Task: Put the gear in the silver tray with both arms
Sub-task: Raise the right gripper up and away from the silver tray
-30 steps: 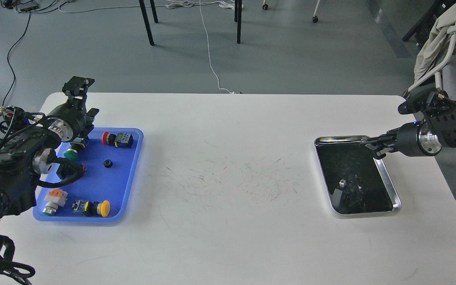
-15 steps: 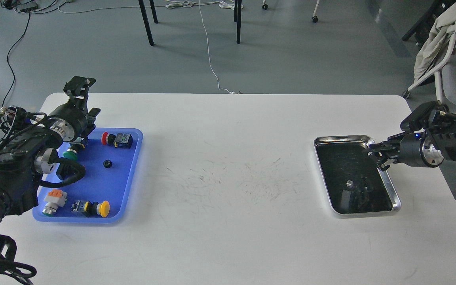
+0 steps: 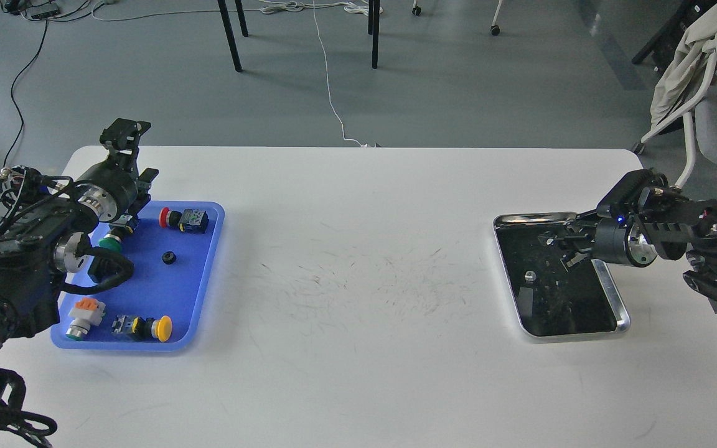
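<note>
The small black gear (image 3: 169, 257) lies in the middle of the blue tray (image 3: 206, 292), at the left side of the white bench (image 3: 358, 373). The silver tray (image 3: 613, 292) stands well apart, at the right side. The right gripper (image 3: 562, 244) hangs over the far part of this tray; its dark fingers are hard to separate, so I cannot tell how far they open. The left gripper (image 3: 123, 133) points nearly level behind the blue tray, also unclear. No writing can be read. The bench shows scratches; the grey floor (image 3: 458, 93) has cables.
</note>
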Robot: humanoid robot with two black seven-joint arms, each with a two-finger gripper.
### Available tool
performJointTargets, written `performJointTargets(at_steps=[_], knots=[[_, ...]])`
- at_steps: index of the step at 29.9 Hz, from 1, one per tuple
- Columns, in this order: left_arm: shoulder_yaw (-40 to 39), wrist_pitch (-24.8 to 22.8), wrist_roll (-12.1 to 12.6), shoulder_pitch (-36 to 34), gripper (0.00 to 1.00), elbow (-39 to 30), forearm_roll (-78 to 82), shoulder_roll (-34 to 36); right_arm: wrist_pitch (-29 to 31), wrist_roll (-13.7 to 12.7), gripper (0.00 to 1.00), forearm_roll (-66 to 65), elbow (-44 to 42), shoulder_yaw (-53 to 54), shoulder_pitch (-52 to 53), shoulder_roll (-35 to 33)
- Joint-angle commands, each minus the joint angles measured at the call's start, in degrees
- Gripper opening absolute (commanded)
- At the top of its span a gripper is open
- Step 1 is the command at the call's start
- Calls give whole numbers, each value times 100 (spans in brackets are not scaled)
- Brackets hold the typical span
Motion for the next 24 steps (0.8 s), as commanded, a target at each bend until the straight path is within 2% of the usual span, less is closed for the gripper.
performJointTargets(at_steps=[1, 14, 21, 23, 24], knots=[[-8, -3, 0, 7, 97, 1, 1, 9, -57, -1, 1, 2, -185, -11, -35, 87], [-17, -3, -70, 7, 97, -8, 1, 0, -136, -1, 1, 37, -748, -20, -229, 492], [-17, -3, -70, -1, 97, -8, 1, 0, -127, -1, 2, 46, -775, -29, -238, 571], [-17, -3, -70, -1, 97, -8, 1, 0, -119, -1, 5, 46, -784, 6, -238, 588], [-17, -3, -70, -1, 97, -8, 1, 0, -119, -1, 9, 46, -775, -2, -238, 606]])
